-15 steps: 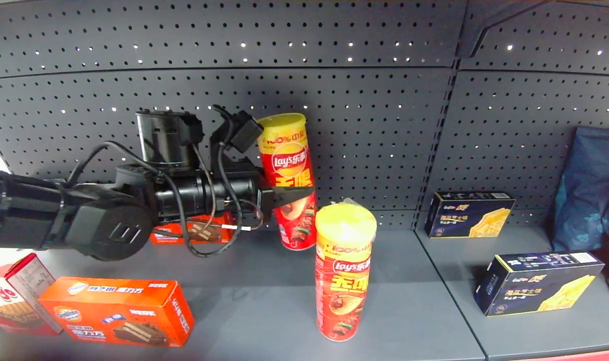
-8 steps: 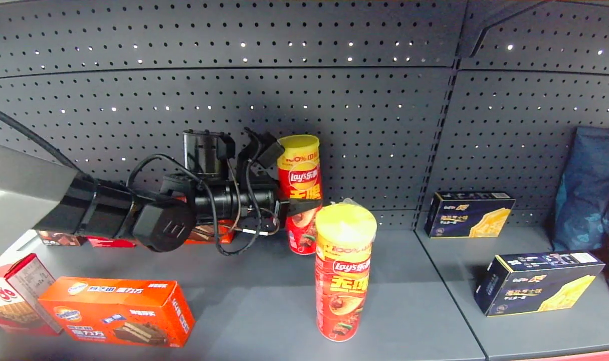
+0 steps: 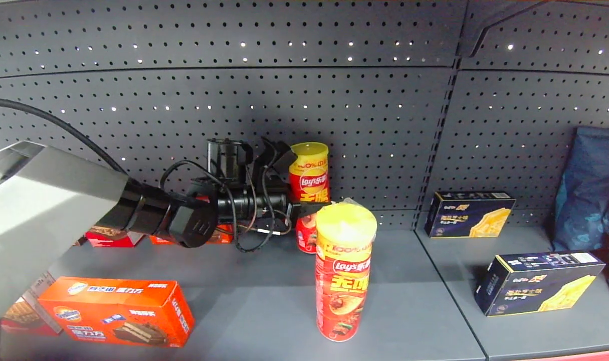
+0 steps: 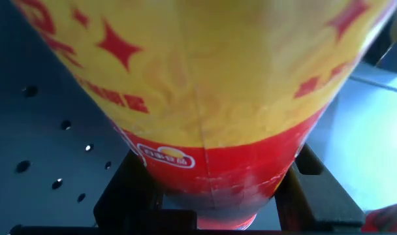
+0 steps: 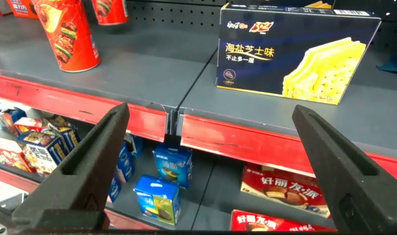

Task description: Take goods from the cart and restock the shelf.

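The left tool is clamped across the middle of a red chip can, holding it upright at the back of the shelf, close to the pegboard wall. In the left wrist view its fingers press either side of the can, whose base seems to be still above the shelf, though it is partly hidden. A second chip can stands nearer the front edge, and the right tool hangs wide open, gripping nothing, off the shelf's front edge before a navy box.
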